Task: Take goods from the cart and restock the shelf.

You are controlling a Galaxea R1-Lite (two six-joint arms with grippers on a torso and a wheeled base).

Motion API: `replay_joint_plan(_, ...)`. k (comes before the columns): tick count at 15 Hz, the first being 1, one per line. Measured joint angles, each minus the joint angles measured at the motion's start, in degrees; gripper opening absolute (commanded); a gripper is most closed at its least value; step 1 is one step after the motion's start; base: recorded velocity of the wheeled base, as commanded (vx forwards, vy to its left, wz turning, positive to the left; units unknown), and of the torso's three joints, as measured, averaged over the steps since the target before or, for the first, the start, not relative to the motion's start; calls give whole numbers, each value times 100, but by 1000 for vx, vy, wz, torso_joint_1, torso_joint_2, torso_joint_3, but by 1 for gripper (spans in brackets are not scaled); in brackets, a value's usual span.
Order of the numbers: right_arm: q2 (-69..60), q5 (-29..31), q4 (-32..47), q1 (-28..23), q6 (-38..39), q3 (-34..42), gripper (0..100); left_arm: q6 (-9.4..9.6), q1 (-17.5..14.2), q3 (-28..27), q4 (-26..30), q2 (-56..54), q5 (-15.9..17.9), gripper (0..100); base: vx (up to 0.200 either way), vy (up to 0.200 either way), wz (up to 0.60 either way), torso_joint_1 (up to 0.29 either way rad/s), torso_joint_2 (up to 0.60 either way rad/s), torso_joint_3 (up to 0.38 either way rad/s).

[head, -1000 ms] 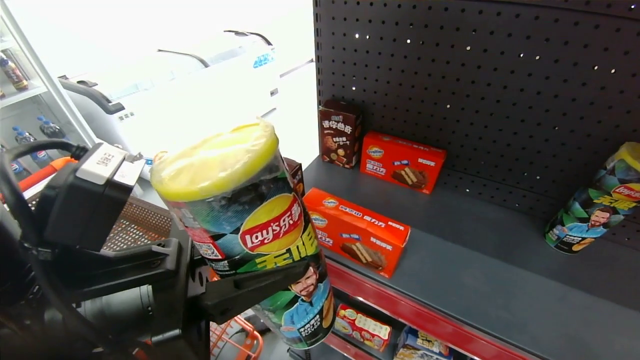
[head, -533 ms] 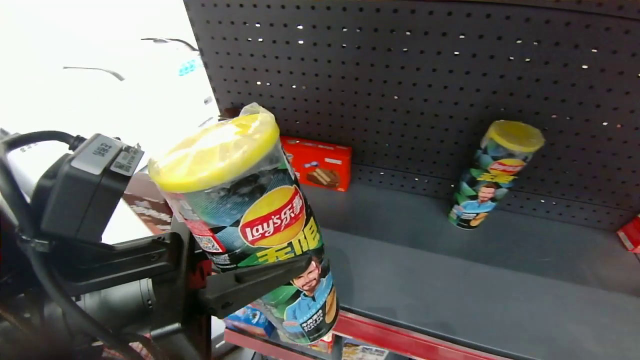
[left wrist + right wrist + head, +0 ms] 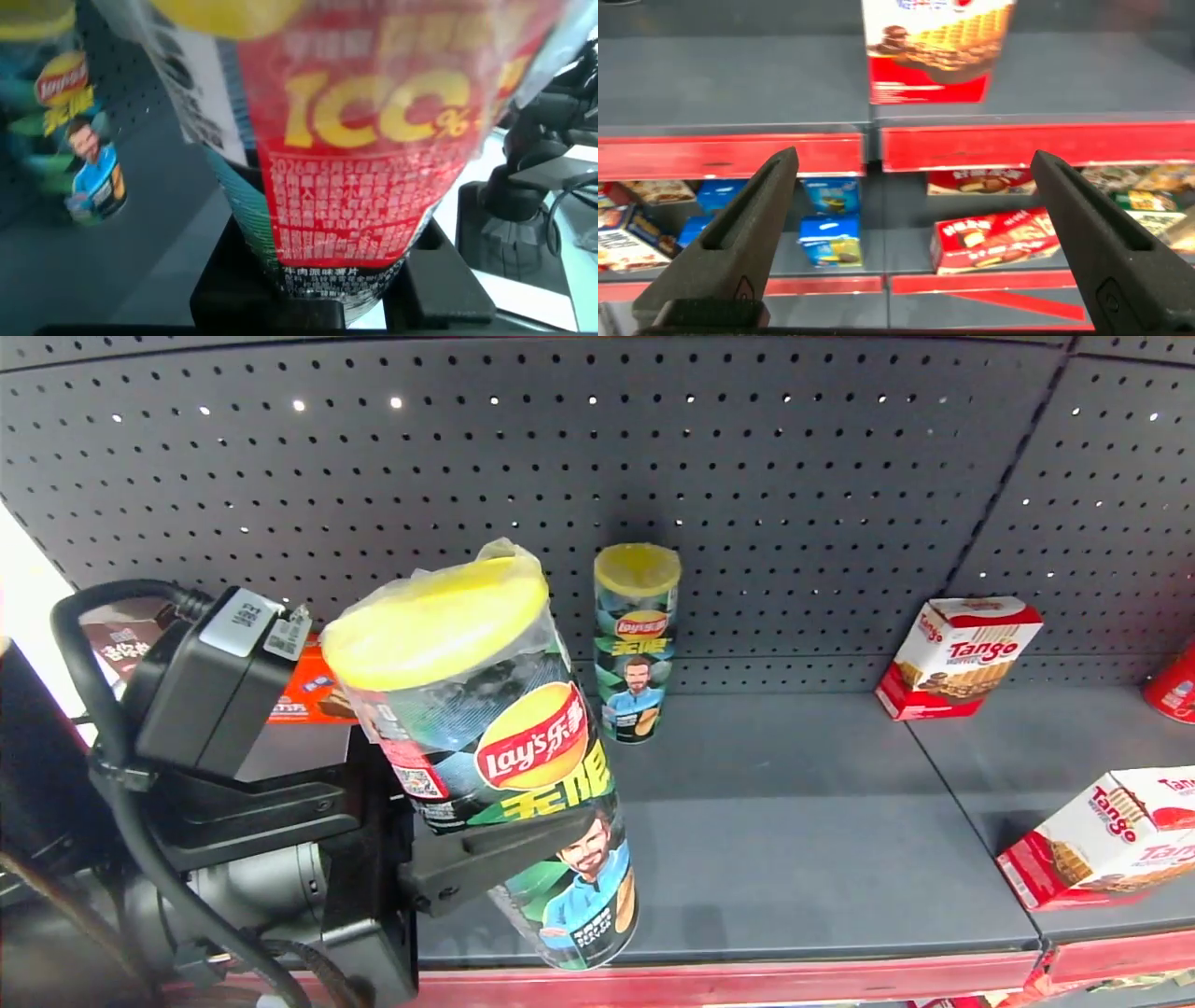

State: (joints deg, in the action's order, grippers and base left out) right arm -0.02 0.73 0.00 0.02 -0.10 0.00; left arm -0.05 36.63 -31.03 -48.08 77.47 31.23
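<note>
Chip can [image 3: 504, 747] in left pincer [image 3: 512, 829] above shelf [image 3: 794, 859] front edge, second can [image 3: 637, 644] behind.

Two chip cans [image 3: 485, 747] [image 3: 637, 644], two white wafer boxes [image 3: 957, 658] [image 3: 1102, 835].

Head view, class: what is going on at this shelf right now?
The left gripper is shut on a yellow-lidded chip can, held in front of the dark shelf. A matching can stands upright at the back, by the pegboard. The right gripper is open and empty, facing the shelf's red edge.
</note>
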Motion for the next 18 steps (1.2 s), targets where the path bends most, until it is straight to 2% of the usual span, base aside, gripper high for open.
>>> replay_joint_plan(9,0,-7,7,7,-11,0,100,5,-128,16,-15,-2,-22,0,0,0,0,0,0,0)
replay_joint_plan(13,115,-41,22,74,-37,-7,100,5,-513,90,-59,-22,-28,0,0,0,0,0,0,0)
replay_joint_plan(15,536,-171,-38,245,-39,-391,100,-16,-656,16,-100,-33,-63,0,0,0,0,0,0,0)
replay_joint_plan(18,2053,-377,-205,474,-11,-1603,100,-28,-791,-124,-94,-16,-85,0,0,0,0,0,0,0)
